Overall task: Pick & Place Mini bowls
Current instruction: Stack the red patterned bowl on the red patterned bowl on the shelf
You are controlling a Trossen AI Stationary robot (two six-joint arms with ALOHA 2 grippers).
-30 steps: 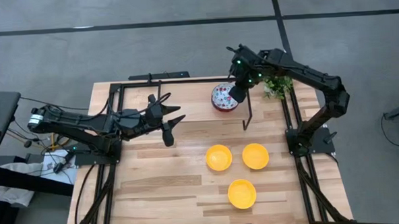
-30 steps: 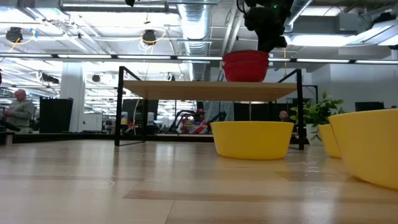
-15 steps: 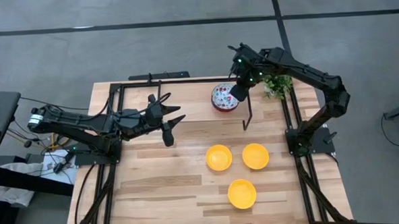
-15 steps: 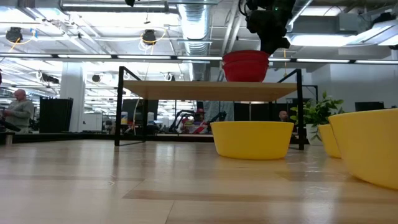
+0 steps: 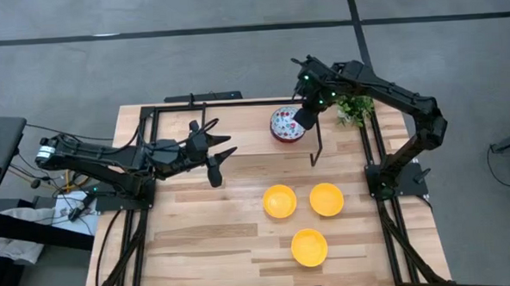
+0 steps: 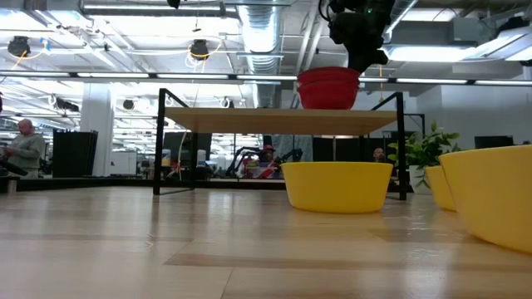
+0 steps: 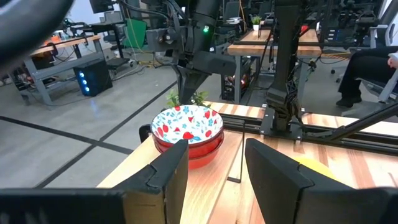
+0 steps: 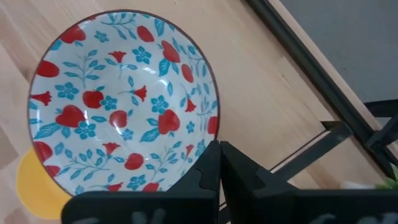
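A: How is the light?

B: Bright and even from above. In the low view, ceiling strip lamps [image 6: 249,76] glow white, and the pale wooden table top [image 6: 166,249] carries a soft sheen.

A: Shadows?

B: Faint, short ones under the glossy yellow bowls [image 5: 280,201] in the high view.

A: Sharpness?

B: The nearest yellow bowl [image 6: 490,195] looks soft in the low view. The left wrist view blurs its own dark fingers [image 7: 168,177]; the red-patterned white bowl [image 8: 121,102] shows small glints.
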